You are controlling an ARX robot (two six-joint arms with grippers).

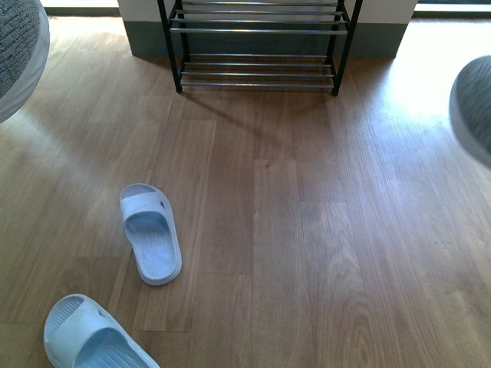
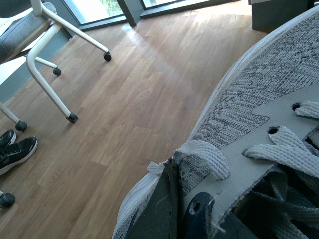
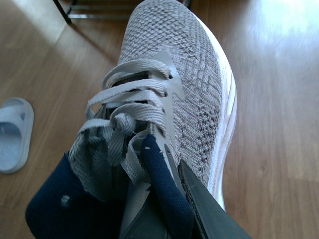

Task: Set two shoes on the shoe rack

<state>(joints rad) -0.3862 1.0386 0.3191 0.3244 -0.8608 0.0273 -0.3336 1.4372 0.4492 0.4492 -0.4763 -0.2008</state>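
The left fingers (image 2: 160,211) are closed on the left shoe (image 2: 249,94) at its collar and the right fingers (image 3: 198,201) on the right shoe (image 3: 174,64), both held above the floor (image 1: 307,230), apparently for carrying to the far shoe rack (image 1: 259,31).

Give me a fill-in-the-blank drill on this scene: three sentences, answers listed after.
1. The right tool grips a grey sneaker with a ___ sole.
2. The left tool grips the other sneaker above a ___ floor.
3. Two pale blue ___ lie on that floor, short of the shoe rack.
Missing words: white; wooden; slippers.
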